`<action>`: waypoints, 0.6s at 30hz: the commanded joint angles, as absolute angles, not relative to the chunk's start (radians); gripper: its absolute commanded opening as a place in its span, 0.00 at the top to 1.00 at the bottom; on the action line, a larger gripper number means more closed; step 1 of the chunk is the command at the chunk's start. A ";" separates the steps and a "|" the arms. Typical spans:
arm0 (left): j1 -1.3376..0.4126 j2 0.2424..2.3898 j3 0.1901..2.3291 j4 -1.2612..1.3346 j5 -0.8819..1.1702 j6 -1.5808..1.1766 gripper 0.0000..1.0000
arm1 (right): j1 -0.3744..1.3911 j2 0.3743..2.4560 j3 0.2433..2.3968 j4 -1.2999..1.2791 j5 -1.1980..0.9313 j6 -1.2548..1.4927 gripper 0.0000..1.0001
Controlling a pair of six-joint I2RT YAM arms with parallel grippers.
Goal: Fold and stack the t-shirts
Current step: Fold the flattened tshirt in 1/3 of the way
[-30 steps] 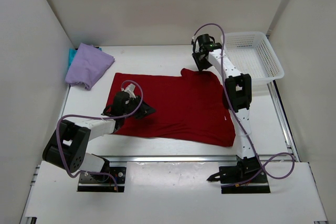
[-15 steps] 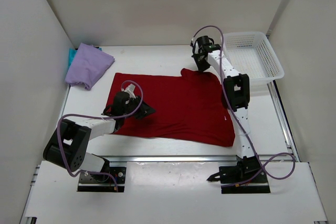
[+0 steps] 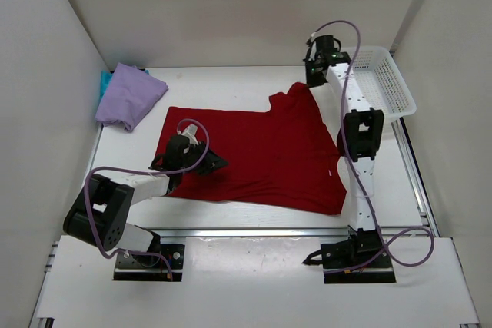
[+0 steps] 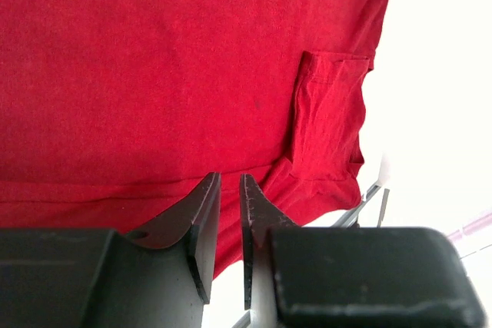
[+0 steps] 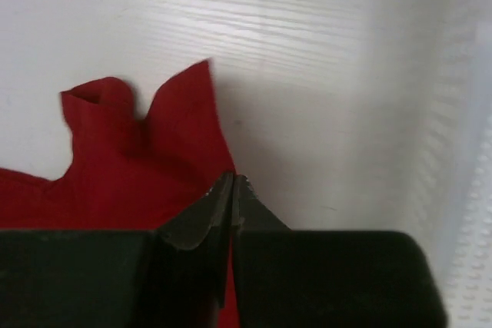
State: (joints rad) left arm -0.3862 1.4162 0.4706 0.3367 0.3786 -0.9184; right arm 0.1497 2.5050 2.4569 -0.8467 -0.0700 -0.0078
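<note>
The red shirt (image 3: 261, 155) lay spread in the middle of the worktop (image 3: 223, 86), with its upper-right sleeve drawn up off the surface. Your right pincer (image 3: 314, 80) was clamped on that sleeve, beside the basket (image 3: 371, 50). Your left pincer (image 3: 217, 163) sat low over the shirt's left part, its jaws narrowly apart and gripping nothing I could see. The purple shirt (image 3: 131, 96) lay on the teal shirt (image 3: 104, 81) at upper left. You seemed to be straightening the shirt still. The next move called for laying that sleeve down flat, outward from the body.

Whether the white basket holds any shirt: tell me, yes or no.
No, in the top view the basket shows only bare mesh, while the lavender shirt and the red shirt lie outside it.
</note>
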 commanded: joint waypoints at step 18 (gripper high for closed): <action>-0.287 1.333 0.583 0.273 0.379 -0.928 0.72 | 0.069 2.410 2.444 -0.885 -0.018 0.114 0.55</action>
